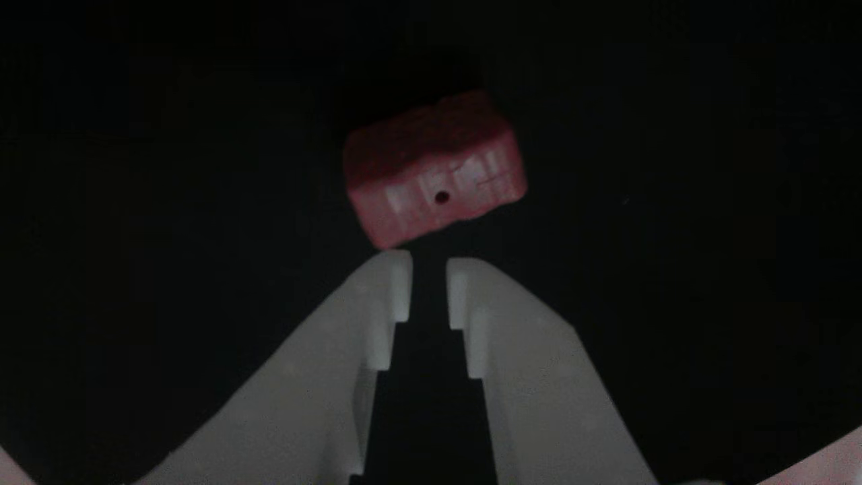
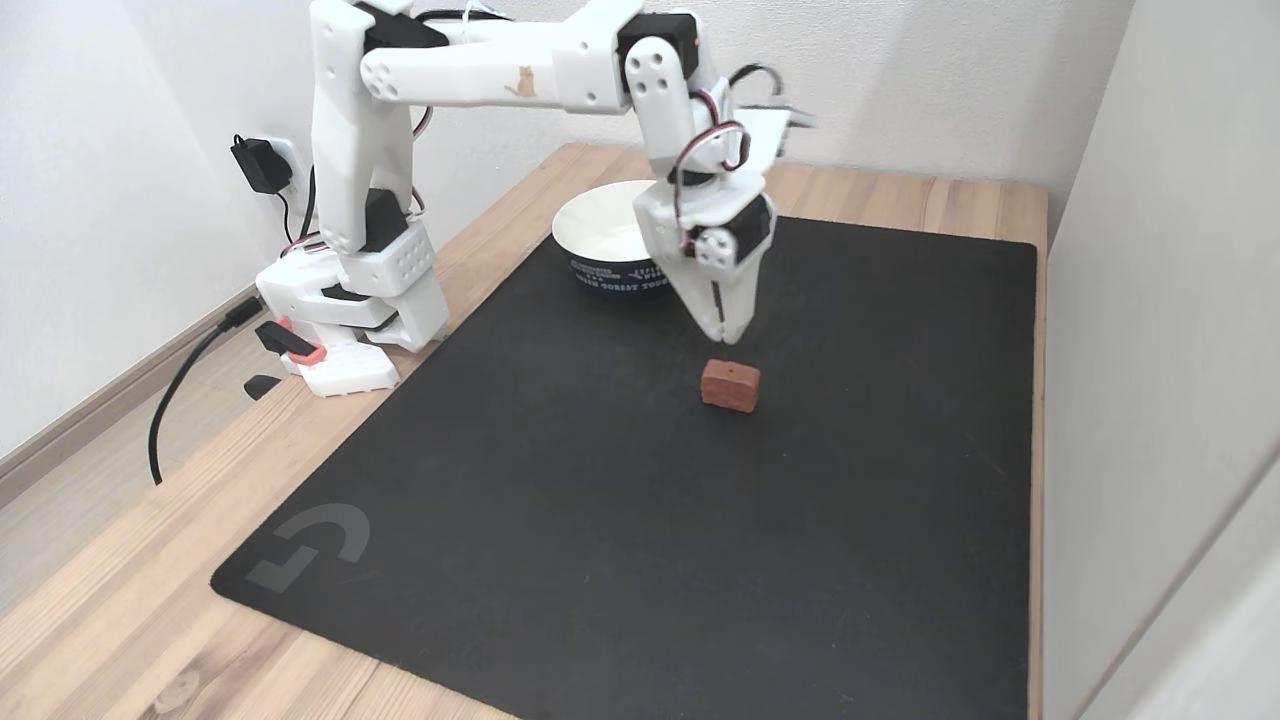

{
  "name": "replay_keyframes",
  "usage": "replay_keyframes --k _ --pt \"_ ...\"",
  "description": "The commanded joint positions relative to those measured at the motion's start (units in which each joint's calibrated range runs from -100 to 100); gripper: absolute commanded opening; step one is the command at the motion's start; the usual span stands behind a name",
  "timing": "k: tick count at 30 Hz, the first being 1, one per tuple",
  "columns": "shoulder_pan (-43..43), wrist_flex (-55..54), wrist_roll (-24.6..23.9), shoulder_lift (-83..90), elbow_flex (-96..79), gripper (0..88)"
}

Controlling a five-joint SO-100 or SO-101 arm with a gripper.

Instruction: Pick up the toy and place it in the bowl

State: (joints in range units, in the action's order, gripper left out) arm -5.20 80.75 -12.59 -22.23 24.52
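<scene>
The toy [image 2: 730, 385] is a small dull-red block lying on the black mat, just in front of and below my gripper [image 2: 725, 335]. In the other view the toy [image 1: 431, 168] sits just beyond my white fingertips, its ridged side with one small round hole facing me. My gripper [image 1: 429, 263] holds nothing, and only a narrow slit separates the fingertips. It hangs a little above the mat, pointing down, not touching the toy. The bowl [image 2: 575, 215], white inside with a dark outer wall, stands behind the gripper at the mat's far edge.
A black mat [image 2: 600, 500] covers most of the wooden table [image 2: 120, 600]. The arm's base [image 2: 340, 330] stands at the left edge with cables and a wall plug [image 2: 262, 165] behind. A pale wall panel [image 2: 1150, 300] borders the table's right side.
</scene>
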Motion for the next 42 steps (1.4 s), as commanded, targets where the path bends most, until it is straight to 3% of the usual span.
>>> replay_keyframes --k 1,6,20,35,42 --pt "0.6 0.6 -9.6 0.3 2.9 3.4" --pt "0.6 0.6 -18.8 0.3 3.9 3.4" --pt "2.1 4.5 -38.8 0.3 4.1 3.5" --pt "2.7 5.6 -41.7 0.3 4.1 3.7" --pt "2.0 3.2 -43.6 0.2 4.0 23.6"
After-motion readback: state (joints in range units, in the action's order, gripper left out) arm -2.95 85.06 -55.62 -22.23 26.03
